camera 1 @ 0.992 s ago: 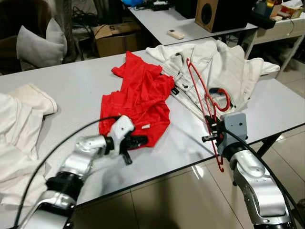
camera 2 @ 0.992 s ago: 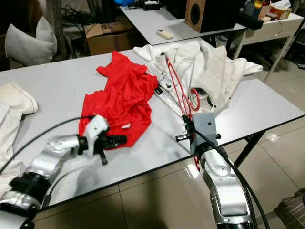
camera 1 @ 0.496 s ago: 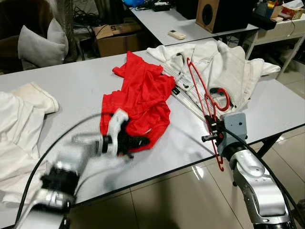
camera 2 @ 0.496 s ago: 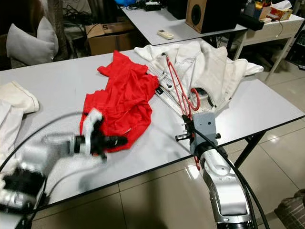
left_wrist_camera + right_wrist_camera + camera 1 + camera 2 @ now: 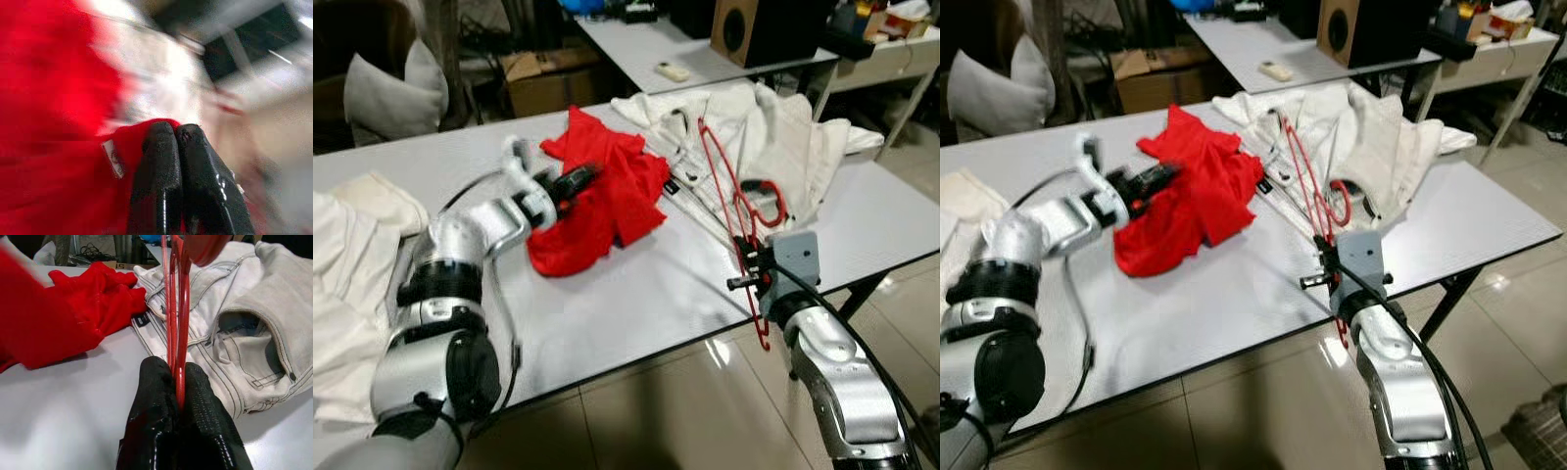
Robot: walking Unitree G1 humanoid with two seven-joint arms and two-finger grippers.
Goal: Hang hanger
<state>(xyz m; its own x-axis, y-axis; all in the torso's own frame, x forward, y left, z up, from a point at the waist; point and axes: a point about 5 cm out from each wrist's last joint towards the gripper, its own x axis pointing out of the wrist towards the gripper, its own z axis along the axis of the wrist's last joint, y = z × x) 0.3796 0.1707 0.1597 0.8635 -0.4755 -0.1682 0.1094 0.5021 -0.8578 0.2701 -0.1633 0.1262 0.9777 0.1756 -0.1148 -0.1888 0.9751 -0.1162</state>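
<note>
On the near grey table (image 5: 636, 304) lie one red garment (image 5: 607, 201), one red hanger (image 5: 734, 220), one pair of pale jeans (image 5: 793, 132) and one cream cloth (image 5: 352, 255). Beyond that table: one second table (image 5: 646, 54) carrying one speaker (image 5: 759, 29) and one remote (image 5: 673, 70), plus one cardboard box (image 5: 548, 78) and one grey pillow (image 5: 396, 93).

Left gripper (image 5: 576, 182) raised, clamped; right gripper (image 5: 751, 273) clamped

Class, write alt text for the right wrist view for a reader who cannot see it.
The right gripper is shut on a red hanger rising straight ahead. Behind it, white jeans lie on a grey table beside a red shirt.
</note>
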